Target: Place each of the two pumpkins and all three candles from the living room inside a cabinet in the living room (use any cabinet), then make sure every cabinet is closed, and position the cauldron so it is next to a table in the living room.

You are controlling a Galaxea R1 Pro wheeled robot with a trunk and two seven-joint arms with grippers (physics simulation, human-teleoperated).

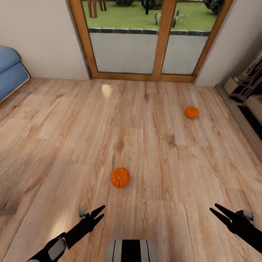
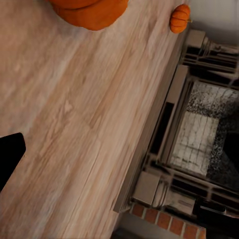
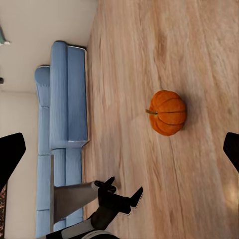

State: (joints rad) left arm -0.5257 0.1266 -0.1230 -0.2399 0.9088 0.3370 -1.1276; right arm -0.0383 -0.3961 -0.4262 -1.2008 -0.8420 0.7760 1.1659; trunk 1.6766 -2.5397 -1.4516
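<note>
Pumpkins are both on the plank floor [image 1: 153, 145]; the near pumpkin [image 1: 120, 177] sits at about 12 o'clock just ahead of the left gripper [image 1: 99, 212], the far pumpkin [image 1: 191, 112] way off toward 1 o'clock near the fireplace [image 1: 247, 94]; left gripper's fingers are spread apart, holding nothing; right gripper [image 1: 215, 210] same deal, parted and empty; blue sofa [image 1: 11, 71] at 10 o'clock.

Light wood plank floor [image 1: 72, 138], glass patio doors [image 1: 145, 40], blue sofa [image 1: 11, 71], brick fireplace [image 2: 199, 134]
</note>
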